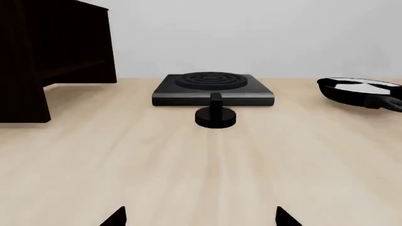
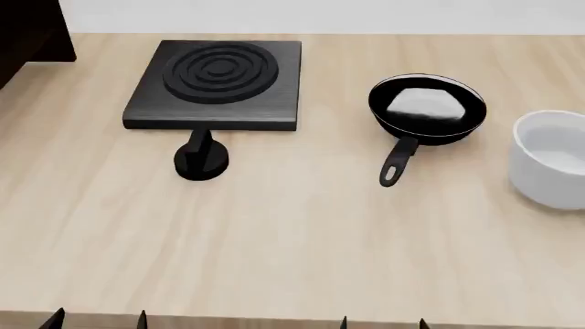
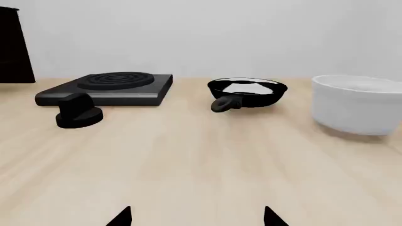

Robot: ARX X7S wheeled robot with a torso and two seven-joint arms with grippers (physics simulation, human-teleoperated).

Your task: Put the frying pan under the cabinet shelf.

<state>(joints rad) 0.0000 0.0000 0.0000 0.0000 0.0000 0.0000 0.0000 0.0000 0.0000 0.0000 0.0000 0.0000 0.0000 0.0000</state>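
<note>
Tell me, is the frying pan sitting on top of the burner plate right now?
No, in the head view the frying pan rests on the bare wooden table, apart from the burner plate, between it and the white pot.

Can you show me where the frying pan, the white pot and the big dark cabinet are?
frying pan (image 2: 426, 106), head view, on its shiny inside.
white pot (image 2: 551, 159), head view, on its front wall.
cabinet (image 1: 56, 42), left wrist view, on its dark side panel.
</note>
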